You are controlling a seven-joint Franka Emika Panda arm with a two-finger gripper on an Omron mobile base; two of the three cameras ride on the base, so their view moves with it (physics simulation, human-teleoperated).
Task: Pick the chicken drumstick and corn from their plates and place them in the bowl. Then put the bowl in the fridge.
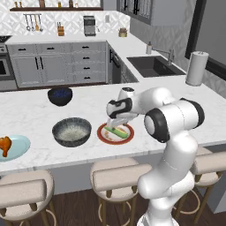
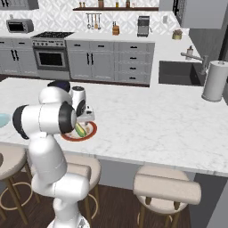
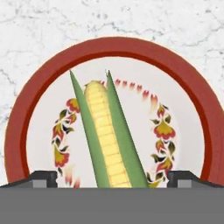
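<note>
Yellow corn (image 3: 107,135) lies on the red-rimmed plate (image 3: 26,118), right of the bowl (image 1: 72,131), between our gripper's (image 3: 111,177) wide-open, empty jaws, and we judge that closing on the green husk tips could let the cob slip or roll.

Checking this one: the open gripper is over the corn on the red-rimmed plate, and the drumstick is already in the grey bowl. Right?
Not quite. The drumstick lies on the pale blue plate, as the left base view shows. The grey bowl holds no food. The rest holds: open gripper over the corn on the red-rimmed plate.
</note>
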